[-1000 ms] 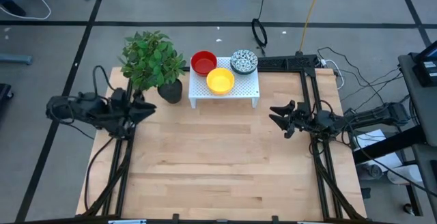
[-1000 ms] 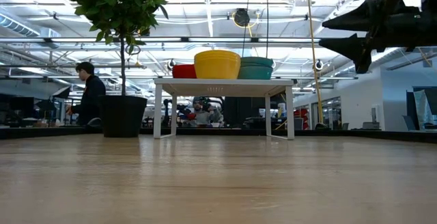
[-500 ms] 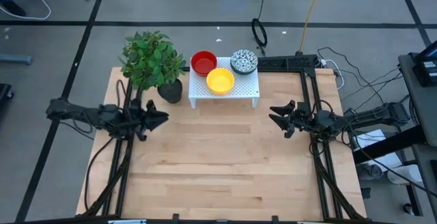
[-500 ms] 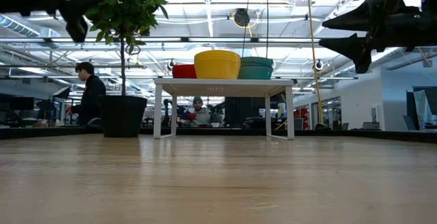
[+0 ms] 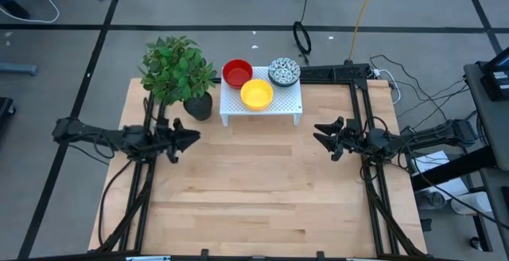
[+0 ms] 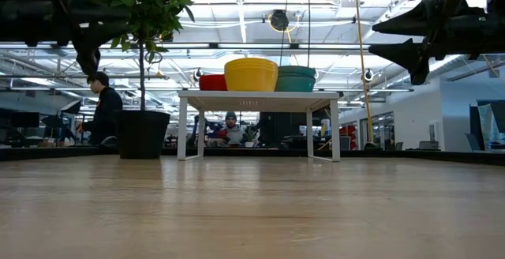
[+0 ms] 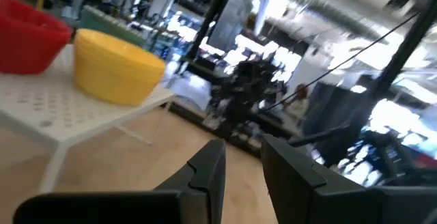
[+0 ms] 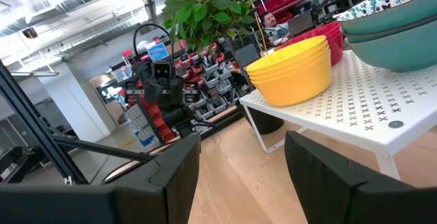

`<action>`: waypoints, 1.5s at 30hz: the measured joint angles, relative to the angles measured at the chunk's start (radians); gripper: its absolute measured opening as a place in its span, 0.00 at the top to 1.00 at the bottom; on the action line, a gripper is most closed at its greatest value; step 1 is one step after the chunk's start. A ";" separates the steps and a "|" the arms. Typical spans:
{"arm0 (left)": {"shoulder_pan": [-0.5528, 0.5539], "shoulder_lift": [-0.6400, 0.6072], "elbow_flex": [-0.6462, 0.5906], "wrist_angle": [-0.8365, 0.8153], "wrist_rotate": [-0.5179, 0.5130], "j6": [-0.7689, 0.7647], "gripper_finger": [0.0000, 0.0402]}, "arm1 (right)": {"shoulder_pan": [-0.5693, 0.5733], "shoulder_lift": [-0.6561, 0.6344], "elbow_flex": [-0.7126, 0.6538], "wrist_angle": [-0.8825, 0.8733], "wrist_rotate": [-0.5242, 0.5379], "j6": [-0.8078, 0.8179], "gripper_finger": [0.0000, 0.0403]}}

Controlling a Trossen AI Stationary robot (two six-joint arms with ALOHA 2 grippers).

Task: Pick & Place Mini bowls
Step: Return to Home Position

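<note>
Mini bowls sit on a small white perforated stand (image 5: 278,106) at the table's far middle: red ones (image 5: 237,73), a nested yellow stack (image 5: 256,94) (image 8: 293,70), and patterned ones (image 5: 284,72) with teal outsides (image 6: 297,77). My left gripper (image 5: 189,137) (image 7: 244,146) hovers over the table's left part, near the plant pot, pointing roughly level toward the right, fingers apart with nothing between them. My right gripper (image 5: 321,134) (image 8: 242,138) hovers at the right, pointing left, open and empty. Both stand well short of the stand.
A leafy plant in a black pot (image 5: 197,105) stands left of the stand, close to my left gripper. Bare wooden tabletop (image 5: 254,189) spreads between and in front of the arms. People show in the room beyond the table (image 6: 102,113).
My left gripper has come down, entering the low view's upper left, and its tips have shifted a little toward the table's right edge. Its finger gap looks unchanged. The bowls have stayed put.
</note>
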State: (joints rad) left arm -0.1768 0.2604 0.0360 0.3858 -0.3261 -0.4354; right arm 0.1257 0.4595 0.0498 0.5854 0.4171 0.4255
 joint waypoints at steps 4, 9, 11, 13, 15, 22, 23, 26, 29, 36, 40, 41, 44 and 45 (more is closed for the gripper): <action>0.000 0.001 0.000 -0.061 -0.017 0.006 0.76 | 0.000 0.000 0.000 0.000 0.000 0.000 0.50; -0.003 0.001 0.000 -0.099 -0.016 0.011 0.76 | 0.000 0.000 0.000 0.000 0.000 0.000 0.50; -0.003 0.002 0.000 -0.100 -0.016 0.014 0.76 | 0.000 0.000 0.000 0.000 0.000 0.000 0.50; -0.003 0.001 0.000 -0.099 -0.016 0.009 0.76 | 0.000 0.000 0.000 0.000 0.000 0.000 0.50; -0.003 0.001 0.000 -0.099 -0.016 0.011 0.76 | 0.000 0.000 0.000 0.000 0.000 0.000 0.50; -0.003 0.001 0.000 -0.099 -0.016 0.012 0.76 | 0.000 0.000 0.000 0.000 0.000 0.000 0.50; -0.003 0.001 0.000 -0.098 -0.016 0.012 0.76 | 0.000 0.000 0.000 0.000 0.000 0.000 0.50; -0.003 0.001 0.000 -0.098 -0.016 0.012 0.76 | 0.000 0.000 0.000 0.000 0.000 0.000 0.50; -0.003 0.001 0.000 -0.098 -0.016 0.012 0.76 | 0.000 0.000 0.000 0.000 0.000 0.000 0.50; -0.003 0.001 0.000 -0.098 -0.016 0.012 0.76 | 0.000 0.000 0.000 0.000 0.000 0.000 0.50; -0.003 0.001 0.000 -0.098 -0.016 0.012 0.76 | 0.000 0.000 0.000 0.000 0.000 0.000 0.50; -0.003 0.001 0.000 -0.098 -0.016 0.012 0.76 | 0.000 0.000 0.000 0.000 0.000 0.000 0.50; -0.003 0.001 0.000 -0.098 -0.016 0.012 0.76 | 0.000 0.000 0.000 0.000 0.000 0.000 0.50; -0.003 0.001 0.000 -0.098 -0.016 0.012 0.76 | 0.000 0.000 0.000 0.000 0.000 0.000 0.50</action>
State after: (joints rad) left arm -0.1799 0.2615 0.0360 0.2878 -0.3420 -0.4232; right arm 0.1257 0.4595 0.0494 0.5858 0.4168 0.4256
